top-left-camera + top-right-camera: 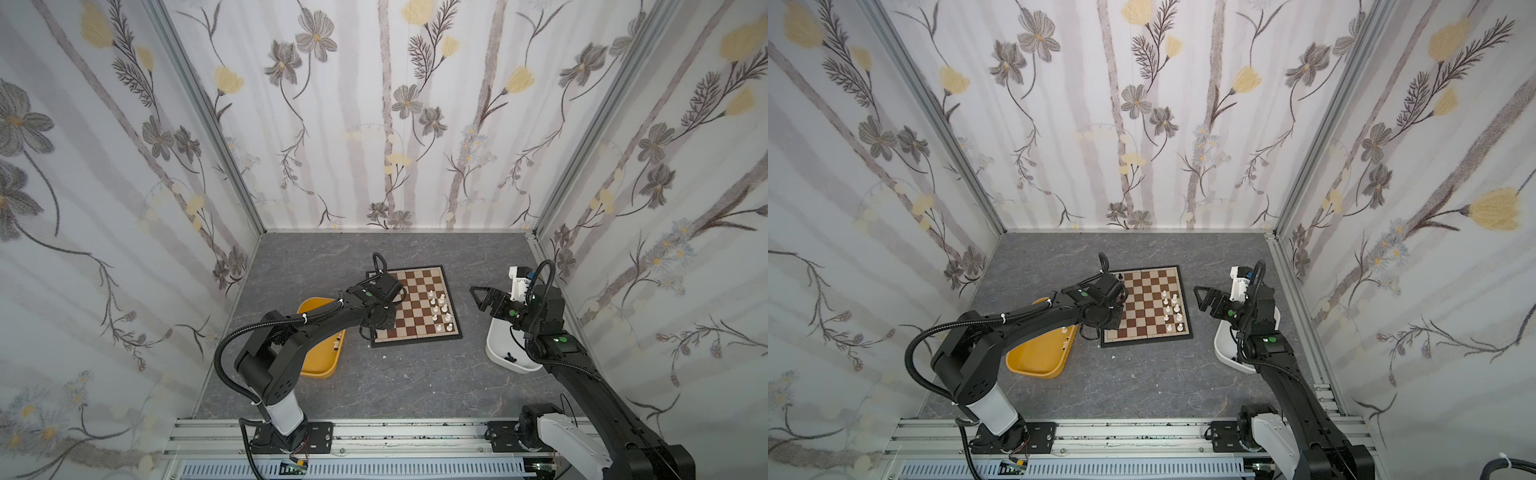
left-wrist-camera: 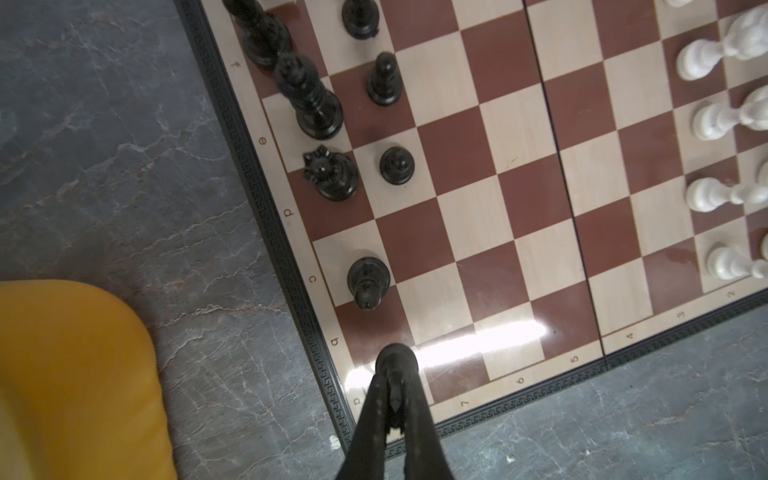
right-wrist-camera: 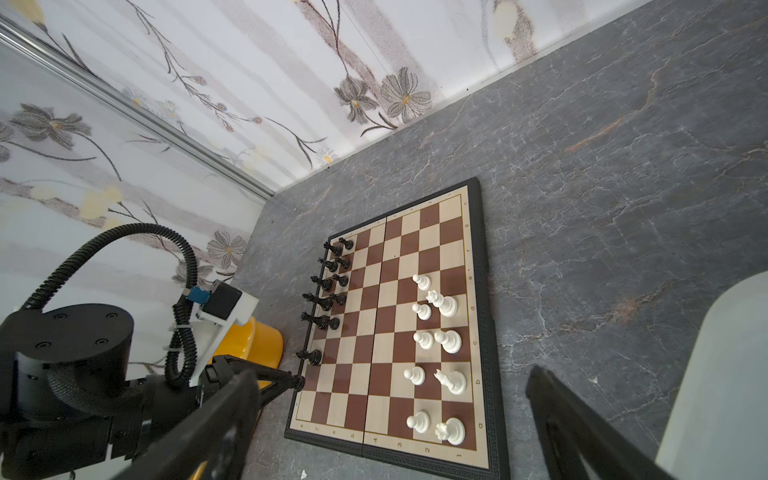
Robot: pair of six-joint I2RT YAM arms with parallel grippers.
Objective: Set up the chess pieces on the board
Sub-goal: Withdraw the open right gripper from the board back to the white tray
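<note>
Nine white pieces (image 3: 424, 338) stand on the board (image 1: 415, 337), which lies mid-table (image 1: 415, 382) toward the back edge. They form two lines along its right edge: five pawns on the inner line and four taller pieces on the outer one. Black pieces (image 2: 330, 172) stand in two lines along the board's left edge. The left wrist view shows seven of them, four tall and three pawns (the right wrist view shows more toward the far edge, too crowded to count surely).

One further black piece (image 2: 395, 359) is pinched between the pressed-together fingers of the left gripper (image 2: 395, 374), over the board's near-left corner; whether it touches the square I cannot tell.

The right gripper (image 1: 481, 296) hangs with its fingers spread wide and nothing between them, between the board's right edge and one white tub (image 1: 498, 349). One yellow tub (image 1: 320, 370) sits near the table's left edge, with two pale pieces showing inside.
</note>
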